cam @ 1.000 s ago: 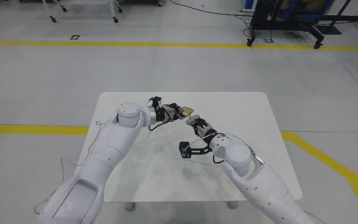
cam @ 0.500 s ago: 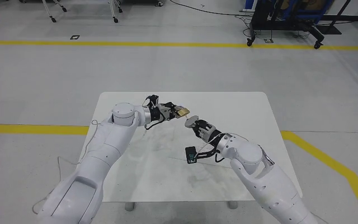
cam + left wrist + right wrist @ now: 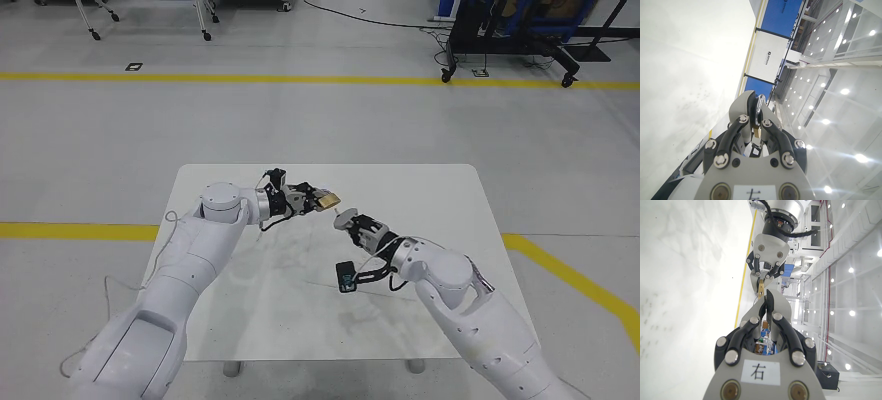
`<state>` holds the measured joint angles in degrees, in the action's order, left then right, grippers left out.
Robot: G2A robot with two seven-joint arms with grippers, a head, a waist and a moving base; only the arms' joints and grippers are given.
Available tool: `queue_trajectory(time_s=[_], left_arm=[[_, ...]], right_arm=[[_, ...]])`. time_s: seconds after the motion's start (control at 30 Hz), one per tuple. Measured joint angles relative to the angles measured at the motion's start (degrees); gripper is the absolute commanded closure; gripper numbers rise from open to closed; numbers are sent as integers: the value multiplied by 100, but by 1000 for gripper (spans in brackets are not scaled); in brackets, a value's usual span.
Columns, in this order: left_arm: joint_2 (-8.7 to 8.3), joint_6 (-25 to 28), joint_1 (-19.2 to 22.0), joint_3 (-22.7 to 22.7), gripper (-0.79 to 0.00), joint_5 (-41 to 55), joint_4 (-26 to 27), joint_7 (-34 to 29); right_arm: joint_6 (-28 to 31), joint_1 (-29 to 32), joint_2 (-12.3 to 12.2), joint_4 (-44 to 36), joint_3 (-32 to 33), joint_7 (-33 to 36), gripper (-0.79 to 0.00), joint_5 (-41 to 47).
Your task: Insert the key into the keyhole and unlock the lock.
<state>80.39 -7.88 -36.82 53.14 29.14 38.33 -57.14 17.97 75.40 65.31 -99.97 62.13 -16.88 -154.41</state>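
Brass lock (image 3: pixel 328 200) held in air over tabletop (image 3: pixel 440 200), toward 12 o'clock from tabletop centre. Keyhole (image 3: pixel 760 293) in lock's free end, facing 4 o'clock.

Left gripper (image 3: pixel 316 197) at lock's 9 o'clock, fingers clamped on lock.

Right gripper (image 3: pixel 346 216) at lock's 4 o'clock, near but apart. Fingers pinched tight; what they pinch too small to tell.

Against half second earlier: lock in same spot. Right gripper shifted slightly toward 4 o'clock, gap to lock a little wider.

The lock (image 3: pixel 328 201) is brass-gold, the table (image 3: pixel 430 190) plain white with faint grey smudges.
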Motion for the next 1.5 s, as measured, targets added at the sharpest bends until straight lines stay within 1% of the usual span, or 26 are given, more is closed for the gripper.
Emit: queue_trajectory(time_s=[0.43,0.93,1.5], left_arm=[[25,75,-12,21,0,-30,-23,-44],[67,99,-16,-13,0,-109,-10,-108],[78,91,-73,-9,0,-256,148,-47]], right_arm=[[138,-271,52,276,-184,85,0,127],[162,-244,59,270,-219,252,0,180],[163,-384,97,544,-212,354,0,529]])
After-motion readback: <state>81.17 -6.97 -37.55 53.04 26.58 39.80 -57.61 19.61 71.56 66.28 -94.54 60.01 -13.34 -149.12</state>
